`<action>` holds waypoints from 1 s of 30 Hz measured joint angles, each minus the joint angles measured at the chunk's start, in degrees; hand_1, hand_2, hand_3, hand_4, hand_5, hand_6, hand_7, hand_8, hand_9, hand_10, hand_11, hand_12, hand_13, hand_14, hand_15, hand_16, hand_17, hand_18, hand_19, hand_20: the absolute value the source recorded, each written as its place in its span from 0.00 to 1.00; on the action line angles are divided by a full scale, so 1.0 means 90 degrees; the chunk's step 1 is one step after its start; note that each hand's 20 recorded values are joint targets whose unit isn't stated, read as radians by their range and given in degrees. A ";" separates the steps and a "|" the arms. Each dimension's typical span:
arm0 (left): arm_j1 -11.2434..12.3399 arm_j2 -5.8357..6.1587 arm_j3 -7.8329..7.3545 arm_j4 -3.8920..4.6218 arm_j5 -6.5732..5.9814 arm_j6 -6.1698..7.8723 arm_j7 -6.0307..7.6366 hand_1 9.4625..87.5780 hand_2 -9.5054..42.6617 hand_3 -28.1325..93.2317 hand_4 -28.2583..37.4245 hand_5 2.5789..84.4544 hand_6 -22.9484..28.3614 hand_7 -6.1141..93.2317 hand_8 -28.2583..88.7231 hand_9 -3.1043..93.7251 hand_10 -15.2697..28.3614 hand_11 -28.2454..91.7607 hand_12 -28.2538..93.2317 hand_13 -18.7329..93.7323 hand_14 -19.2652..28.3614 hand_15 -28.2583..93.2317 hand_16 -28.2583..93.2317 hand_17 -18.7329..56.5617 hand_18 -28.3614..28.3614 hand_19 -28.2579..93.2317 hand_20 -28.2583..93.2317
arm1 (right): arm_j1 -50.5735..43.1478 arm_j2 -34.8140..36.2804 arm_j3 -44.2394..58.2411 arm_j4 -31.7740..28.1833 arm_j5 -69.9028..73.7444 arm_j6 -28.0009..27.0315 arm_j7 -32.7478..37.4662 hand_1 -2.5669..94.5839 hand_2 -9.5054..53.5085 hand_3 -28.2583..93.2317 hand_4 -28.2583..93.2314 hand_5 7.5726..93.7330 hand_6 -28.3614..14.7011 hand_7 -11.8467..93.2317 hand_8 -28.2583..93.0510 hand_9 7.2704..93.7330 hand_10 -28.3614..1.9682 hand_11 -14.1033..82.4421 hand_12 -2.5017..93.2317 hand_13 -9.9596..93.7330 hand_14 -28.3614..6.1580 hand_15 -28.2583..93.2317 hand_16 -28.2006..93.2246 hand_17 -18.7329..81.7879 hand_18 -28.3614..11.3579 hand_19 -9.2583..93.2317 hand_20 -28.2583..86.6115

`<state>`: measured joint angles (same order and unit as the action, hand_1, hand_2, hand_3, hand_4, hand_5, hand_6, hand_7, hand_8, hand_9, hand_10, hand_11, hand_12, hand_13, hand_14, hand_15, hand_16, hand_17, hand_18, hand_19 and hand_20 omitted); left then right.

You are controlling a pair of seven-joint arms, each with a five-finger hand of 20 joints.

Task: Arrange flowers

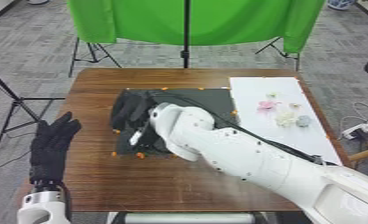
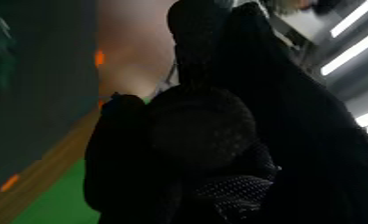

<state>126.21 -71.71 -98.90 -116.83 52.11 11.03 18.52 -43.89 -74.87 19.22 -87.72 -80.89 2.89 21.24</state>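
Several flowers (image 1: 285, 118) lie on white paper (image 1: 256, 90), left hand (image 1: 49, 155) straight-fingered, right hand (image 1: 130, 111) too dark to judge its grip.

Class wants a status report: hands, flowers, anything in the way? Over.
Left hand open, at table's edge. Right hand over mat. Flowers on white sheet. Right arm hides part of mat.

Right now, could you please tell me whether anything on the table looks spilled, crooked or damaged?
Nothing I can see looks spilled, crooked or damaged. The flowers lie loosely on the white sheet, and the dark mat looks flat, though the right hand hides part of it.
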 measured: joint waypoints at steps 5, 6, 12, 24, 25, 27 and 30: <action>-0.0041 0.0004 0.0009 0.0009 -0.0038 0.0030 -0.0048 0.10 0.57 0.71 0.00 0.54 0.52 0.17 0.20 0.49 0.65 0.36 0.36 0.44 0.74 0.38 0.26 0.28 0.72 0.27 0.40 | -0.0050 -0.0181 -0.0127 0.0374 -0.0431 0.0010 0.0181 0.66 0.00 0.67 0.13 0.84 0.63 0.25 0.31 0.97 0.60 0.27 0.42 1.00 0.80 0.69 0.51 0.87 0.51 1.00 0.70; -0.0052 0.0004 0.0017 0.0011 -0.0038 0.0030 -0.0051 0.09 0.57 0.71 0.00 0.54 0.52 0.17 0.20 0.49 0.65 0.36 0.36 0.44 0.74 0.38 0.26 0.28 0.72 0.27 0.40 | -0.0062 -0.0197 -0.0132 0.0444 -0.0440 0.0010 0.0210 0.66 0.00 0.67 0.13 0.83 0.64 0.25 0.31 0.97 0.60 0.27 0.41 1.00 0.80 0.68 0.51 0.87 0.50 1.00 0.70; -0.0092 0.0004 0.0052 0.0013 -0.0037 0.0031 -0.0070 0.09 0.49 0.72 0.00 0.54 0.52 0.17 0.20 0.49 0.65 0.36 0.36 0.44 0.75 0.38 0.26 0.28 0.73 0.28 0.40 | -0.0080 -0.0197 -0.0210 0.0615 -0.0684 0.0008 0.0387 0.64 0.00 0.65 0.14 0.81 0.68 0.25 0.30 0.96 0.57 0.29 0.40 1.00 0.80 0.68 0.52 0.87 0.50 1.00 0.70; -0.0084 -0.0002 0.0057 0.0012 -0.0023 0.0030 -0.0080 0.08 0.41 0.73 0.00 0.53 0.52 0.17 0.20 0.49 0.65 0.37 0.36 0.44 0.75 0.38 0.26 0.27 0.73 0.28 0.39 | -0.0071 -0.0102 -0.0210 0.0595 -0.0966 -0.0235 0.0506 0.56 0.00 0.70 0.13 0.73 0.71 0.25 0.24 0.94 0.54 0.35 0.34 1.00 0.79 0.67 0.53 0.87 0.49 1.00 0.70; -0.0084 -0.0002 0.0060 0.0012 -0.0023 0.0030 -0.0081 0.08 0.41 0.73 0.00 0.53 0.52 0.17 0.20 0.49 0.65 0.37 0.36 0.44 0.75 0.38 0.26 0.27 0.73 0.28 0.39 | -0.0069 -0.0097 -0.0210 0.0595 -0.0972 -0.0241 0.0506 0.56 0.00 0.71 0.12 0.73 0.71 0.25 0.24 0.94 0.54 0.36 0.33 1.00 0.78 0.67 0.53 0.87 0.49 1.00 0.70; -0.0084 -0.0002 0.0067 0.0012 -0.0021 0.0030 -0.0083 0.08 0.41 0.74 0.00 0.53 0.52 0.17 0.20 0.49 0.65 0.37 0.36 0.44 0.75 0.38 0.26 0.27 0.73 0.28 0.39 | -0.0066 -0.0091 -0.0209 0.0595 -0.0981 -0.0252 0.0506 0.55 0.00 0.71 0.12 0.72 0.71 0.25 0.23 0.94 0.53 0.36 0.33 1.00 0.78 0.67 0.53 0.87 0.49 1.00 0.69; -0.0085 -0.0002 0.0072 0.0012 -0.0019 0.0028 -0.0085 0.08 0.40 0.73 0.00 0.53 0.52 0.17 0.20 0.49 0.65 0.37 0.36 0.44 0.75 0.38 0.26 0.27 0.73 0.28 0.39 | -0.0065 -0.0089 -0.0192 0.0595 -0.0987 -0.0293 0.0509 0.54 0.00 0.72 0.12 0.71 0.71 0.25 0.22 0.93 0.52 0.37 0.31 1.00 0.78 0.67 0.53 0.87 0.49 1.00 0.69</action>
<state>125.45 -71.72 -98.25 -116.72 51.94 11.28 17.75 -44.47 -75.66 17.49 -82.37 -89.77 0.25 25.83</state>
